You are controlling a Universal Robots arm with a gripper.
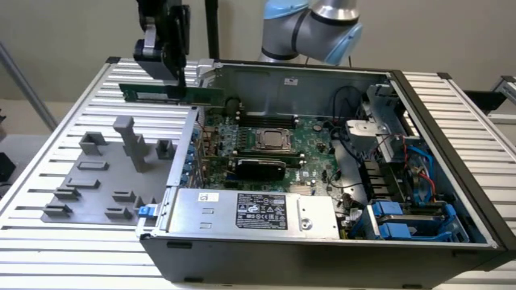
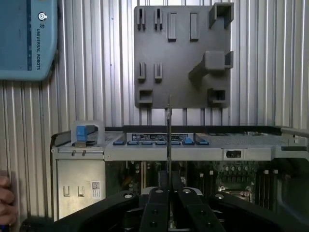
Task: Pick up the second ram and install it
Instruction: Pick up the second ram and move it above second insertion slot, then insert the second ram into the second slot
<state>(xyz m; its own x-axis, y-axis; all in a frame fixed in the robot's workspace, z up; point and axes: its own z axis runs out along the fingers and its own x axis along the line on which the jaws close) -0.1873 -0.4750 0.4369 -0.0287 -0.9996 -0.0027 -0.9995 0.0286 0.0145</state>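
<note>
The slatted aluminium table point(image 1: 48, 254) carries 2 things: a flat grey plastic fixture plate point(image 1: 105, 181) at 9 o'clock, and an open black computer case point(image 1: 322, 257) just beside it at 3.

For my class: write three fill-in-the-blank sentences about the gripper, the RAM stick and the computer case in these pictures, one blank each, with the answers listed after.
1. The gripper is shut on the second ram, whose board is ____ in colour.
2. The grey fixture lies on the slatted table, ____ the computer case.
3. The computer case lies ____, so its motherboard shows.

Missing words: green; outside; open.
</note>
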